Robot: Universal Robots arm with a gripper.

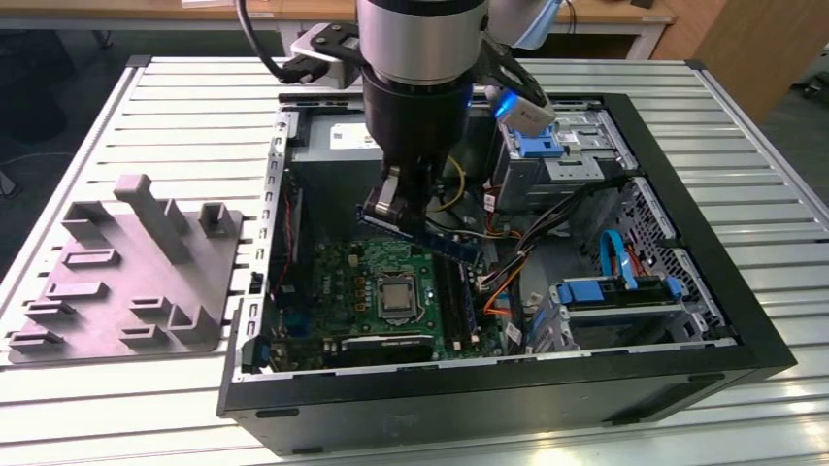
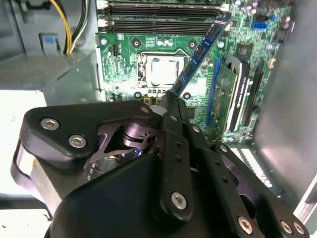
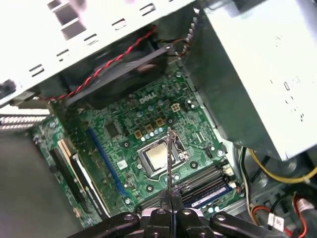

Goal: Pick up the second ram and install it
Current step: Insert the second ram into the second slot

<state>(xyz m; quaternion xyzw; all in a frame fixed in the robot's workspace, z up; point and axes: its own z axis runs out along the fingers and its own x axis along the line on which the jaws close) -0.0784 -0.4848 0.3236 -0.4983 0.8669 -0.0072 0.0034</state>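
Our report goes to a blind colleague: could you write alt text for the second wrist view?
A black metal claw grips one end of a long blue-green ram stick, held slanted over a green motherboard with a square silver processor socket.

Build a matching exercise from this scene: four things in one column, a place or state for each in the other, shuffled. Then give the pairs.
Things
1. second ram
2. grey plastic block
3. processor socket
4. gripper

Places or states
A. stands on the table, outside the case, at the exterior view's left
B. sits in the middle of the green motherboard
C. shut, reaching down into the case
D. held by one end, slanted above the motherboard

Pairs: 1-D, 2-A, 3-B, 4-C
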